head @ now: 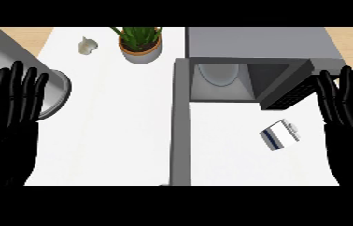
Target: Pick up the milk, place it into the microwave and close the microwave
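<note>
At the far left the black left hand (21,96) stands with its fingers straight and spread, holding nothing, just in front of a round grey metal basin (59,93) at the counter's edge. Further along the white counter top (110,136) sit a small pale garlic bulb (86,46) and, beside it, a green spiky plant in a grey pot (140,44) with an orange-brown rim. Right of centre the grey box-shaped microwave (258,43) is open, its pale round turntable (219,73) visible inside and its long grey door (180,122) swung out toward the robot. The white milk carton with dark blue stripes (279,134) lies tilted on the counter in front of the opening, apart from both hands. At the far right the black right hand (336,99) is also released, fingers straight and raised, near the carton but not touching it.

Nothing is picked up yet. I judge the risk is the carton's tilt: a grasp from the wrong side could push it away, and the open door or the dark panel (289,96) could block the arm's path inward
</note>
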Action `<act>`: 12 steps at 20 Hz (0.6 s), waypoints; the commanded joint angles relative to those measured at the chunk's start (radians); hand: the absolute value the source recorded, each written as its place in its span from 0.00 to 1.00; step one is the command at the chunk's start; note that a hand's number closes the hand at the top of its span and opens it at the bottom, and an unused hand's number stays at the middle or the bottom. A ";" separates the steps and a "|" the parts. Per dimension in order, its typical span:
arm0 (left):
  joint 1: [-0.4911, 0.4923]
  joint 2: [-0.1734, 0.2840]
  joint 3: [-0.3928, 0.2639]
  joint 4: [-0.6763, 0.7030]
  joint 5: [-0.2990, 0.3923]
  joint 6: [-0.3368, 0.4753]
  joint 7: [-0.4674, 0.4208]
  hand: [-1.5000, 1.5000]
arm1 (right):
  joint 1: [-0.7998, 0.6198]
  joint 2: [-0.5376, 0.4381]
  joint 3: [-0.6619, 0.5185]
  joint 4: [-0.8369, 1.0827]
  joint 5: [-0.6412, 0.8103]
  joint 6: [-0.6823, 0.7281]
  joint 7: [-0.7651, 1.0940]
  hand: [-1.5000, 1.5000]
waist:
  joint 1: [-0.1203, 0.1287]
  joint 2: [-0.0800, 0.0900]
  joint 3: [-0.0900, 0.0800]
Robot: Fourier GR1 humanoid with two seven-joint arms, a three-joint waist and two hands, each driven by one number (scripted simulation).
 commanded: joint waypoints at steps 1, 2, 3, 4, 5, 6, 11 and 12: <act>-0.056 -0.010 0.010 0.084 -0.018 0.004 -0.037 0.00 | 0.005 -0.035 -0.037 -0.067 -0.040 0.034 0.054 0.00 | -0.008 -0.005 0.017; -0.084 0.003 0.024 0.105 0.010 -0.016 -0.018 0.00 | -0.056 -0.023 -0.026 0.091 -0.005 0.045 -0.043 0.00 | -0.003 -0.003 0.017; -0.058 0.066 0.111 0.069 0.108 -0.087 -0.008 0.00 | 0.044 -0.009 0.008 0.019 0.014 0.053 -0.054 0.00 | -0.004 -0.005 0.017; -0.108 0.066 0.101 0.080 0.108 -0.081 0.022 0.00 | 0.072 -0.038 -0.035 0.046 -0.022 0.100 -0.109 0.00 | -0.007 -0.005 0.018; -0.125 0.093 0.139 0.128 0.126 -0.101 0.000 0.00 | 0.081 -0.084 -0.097 0.070 -0.092 0.159 -0.132 0.00 | -0.009 -0.004 0.018; -0.120 0.157 0.222 0.151 0.226 -0.180 -0.023 0.00 | 0.111 -0.020 0.007 0.060 0.011 0.117 -0.178 0.00 | -0.006 -0.004 0.017; -0.067 0.115 0.207 0.148 0.294 -0.155 0.116 0.00 | 0.168 -0.036 -0.005 0.041 -0.281 0.284 -0.098 0.00 | -0.006 -0.006 0.018; 0.067 0.080 0.188 0.133 0.281 -0.208 -0.008 0.00 | 0.184 -0.062 -0.025 0.006 -0.318 0.306 -0.064 0.00 | -0.002 -0.007 0.017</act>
